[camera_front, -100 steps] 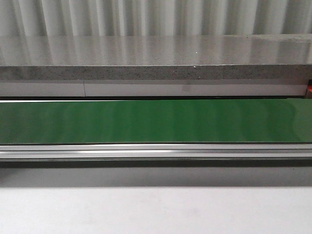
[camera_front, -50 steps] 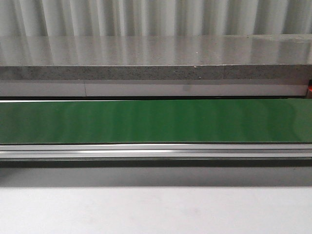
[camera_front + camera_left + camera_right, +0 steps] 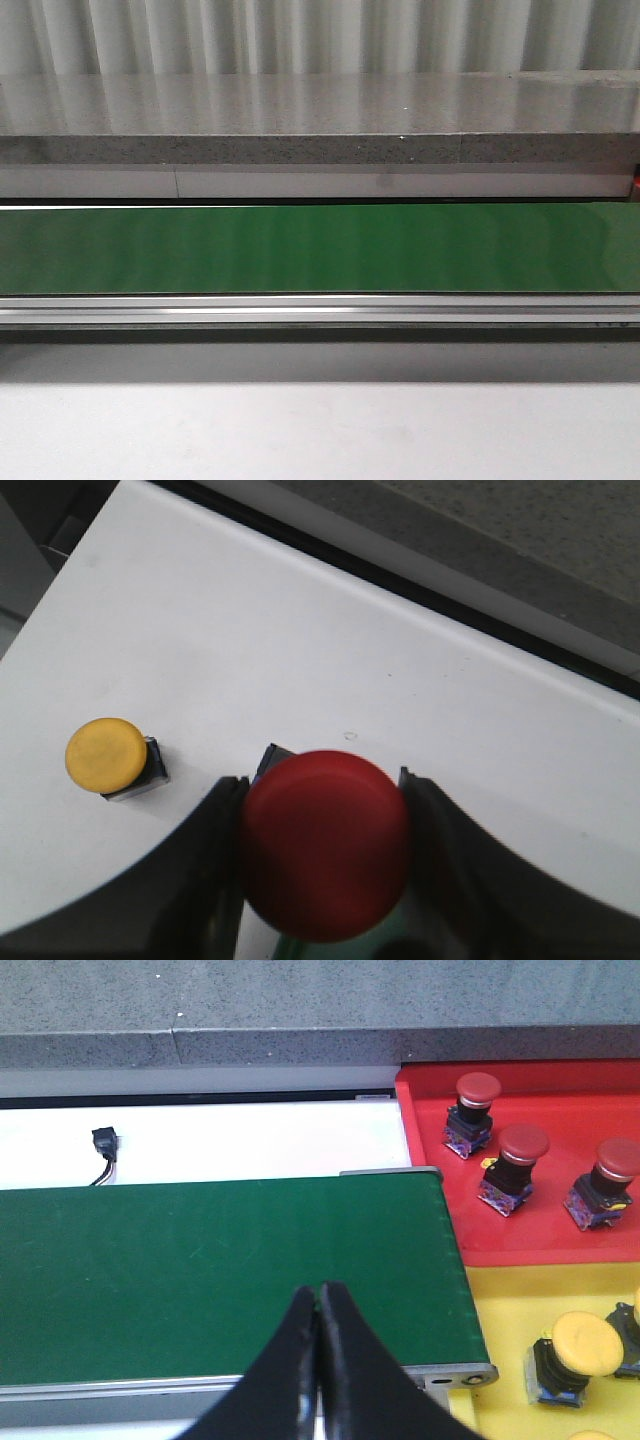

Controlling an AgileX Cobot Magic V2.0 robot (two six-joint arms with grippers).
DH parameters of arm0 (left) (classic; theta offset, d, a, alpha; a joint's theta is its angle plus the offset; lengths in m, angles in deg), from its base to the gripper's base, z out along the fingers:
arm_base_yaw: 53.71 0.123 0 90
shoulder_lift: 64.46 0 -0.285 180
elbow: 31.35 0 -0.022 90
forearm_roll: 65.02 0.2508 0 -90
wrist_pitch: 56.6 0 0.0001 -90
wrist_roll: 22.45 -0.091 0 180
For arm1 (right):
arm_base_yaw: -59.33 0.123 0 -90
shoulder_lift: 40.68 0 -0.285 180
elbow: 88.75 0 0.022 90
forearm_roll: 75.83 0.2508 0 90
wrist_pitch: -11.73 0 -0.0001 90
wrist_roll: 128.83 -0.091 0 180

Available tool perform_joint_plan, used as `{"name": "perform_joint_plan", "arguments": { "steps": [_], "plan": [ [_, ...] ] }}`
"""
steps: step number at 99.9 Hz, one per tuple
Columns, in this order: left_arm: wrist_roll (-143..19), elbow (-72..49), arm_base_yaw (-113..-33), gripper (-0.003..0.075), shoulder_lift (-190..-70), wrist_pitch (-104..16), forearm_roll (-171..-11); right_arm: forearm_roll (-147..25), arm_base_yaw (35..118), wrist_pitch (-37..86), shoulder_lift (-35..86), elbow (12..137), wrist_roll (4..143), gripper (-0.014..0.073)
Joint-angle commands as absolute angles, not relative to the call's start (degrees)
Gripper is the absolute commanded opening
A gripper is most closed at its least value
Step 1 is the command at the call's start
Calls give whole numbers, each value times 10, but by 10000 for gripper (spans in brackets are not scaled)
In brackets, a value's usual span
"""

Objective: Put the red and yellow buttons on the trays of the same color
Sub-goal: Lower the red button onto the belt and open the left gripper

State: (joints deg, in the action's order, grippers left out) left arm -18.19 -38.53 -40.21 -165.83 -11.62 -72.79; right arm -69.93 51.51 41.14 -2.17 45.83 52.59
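— While it sits clamped between the two dark fingers of the left gripper, where exactly is the red button?

— Above a white tabletop. A yellow button stands on that surface, near the gripper but apart from it.

— And the right gripper?

— Its fingers are pressed together, holding nothing, over a green conveyor belt. Beside the belt's end lie a red tray with three red-capped buttons and a yellow tray with yellow ones.

— The front view?

— Only the belt; no arms.
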Motion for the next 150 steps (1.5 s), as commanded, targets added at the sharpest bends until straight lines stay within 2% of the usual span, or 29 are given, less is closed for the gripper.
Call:
{"name": "perform_joint_plan", "arguments": {
  "steps": [1,28,63,128,135,139,144,150],
  "plan": [
    [-189,-376,-417,-20,-1599,-137,-738,-698,515,371,-21,474,531,-67],
    [-189,-255,-454,-20,-1514,-177,-738,-698,515,371,-21,474,531,-67],
    [-189,-147,-476,-20,-1507,-237,-745,-698,515,371,-21,474,531,-67],
    [-189,-109,-476,-13,-1557,-253,-754,-698,515,371,-21,474,531,-67],
    [-189,-109,-476,36,-1559,-248,-756,-698,515,371,-21,474,531,-67],
    [-189,-112,-476,92,-1559,-245,-756,-698,515,371,-21,474,531,-67],
    [-189,-115,-476,182,-1558,-244,-756,-698,515,371,-21,474,531,-67],
    [-189,-118,-476,332,-1558,-240,-756,-698,515,371,-21,474,531,-67]
  ]
}}
